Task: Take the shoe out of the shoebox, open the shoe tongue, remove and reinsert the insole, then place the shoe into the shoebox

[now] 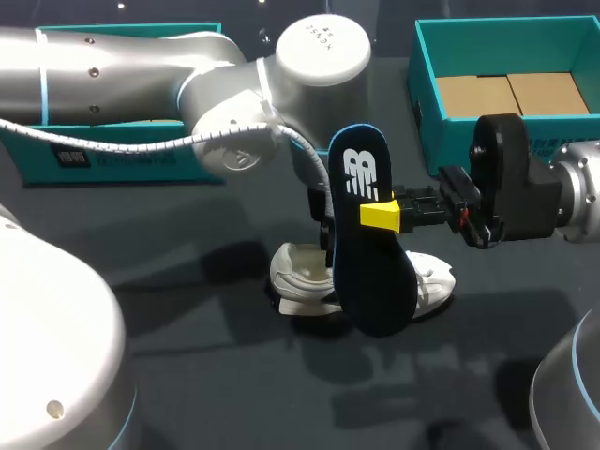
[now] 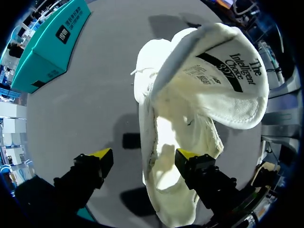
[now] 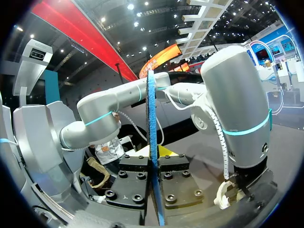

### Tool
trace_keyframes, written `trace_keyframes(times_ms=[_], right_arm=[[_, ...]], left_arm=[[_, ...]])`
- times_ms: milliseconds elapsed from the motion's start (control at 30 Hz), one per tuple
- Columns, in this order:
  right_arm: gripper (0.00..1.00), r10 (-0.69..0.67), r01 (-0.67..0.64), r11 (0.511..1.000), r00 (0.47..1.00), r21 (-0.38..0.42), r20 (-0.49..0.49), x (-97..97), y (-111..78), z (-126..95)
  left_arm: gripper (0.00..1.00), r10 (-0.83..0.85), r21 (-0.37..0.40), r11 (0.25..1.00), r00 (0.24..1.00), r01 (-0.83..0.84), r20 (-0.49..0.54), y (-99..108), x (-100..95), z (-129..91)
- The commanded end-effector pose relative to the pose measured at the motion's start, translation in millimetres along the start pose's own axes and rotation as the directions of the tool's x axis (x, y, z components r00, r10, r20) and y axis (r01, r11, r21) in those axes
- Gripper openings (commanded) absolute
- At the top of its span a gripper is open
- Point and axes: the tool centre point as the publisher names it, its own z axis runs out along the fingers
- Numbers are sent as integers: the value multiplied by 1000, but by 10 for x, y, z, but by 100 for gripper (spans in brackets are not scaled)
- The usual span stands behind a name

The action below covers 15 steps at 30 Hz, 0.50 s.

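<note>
Our right fingers clamped the insole above the shoe | our left fingers stood wide, one inside it | shoe at bench middle.

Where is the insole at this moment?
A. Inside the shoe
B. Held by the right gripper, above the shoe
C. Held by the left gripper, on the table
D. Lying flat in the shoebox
B: the dark blue insole stands on edge, clamped between the fingers of the right gripper, with the white shoe on the table below it.
</note>
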Motion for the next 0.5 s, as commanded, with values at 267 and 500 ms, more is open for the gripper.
trace_keyframes(times_ms=[267,500], right_arm=[[0,0,0,1000,1000,-1,2,8,-13,7],[0,0,0,1000,1000,-1,2,8,-13,7]], left_arm=[[49,-13,-20,1000,1000,13,3,-48,-9,231],[41,-17,-27,999,1000,16,-5,-68,-6,264]])
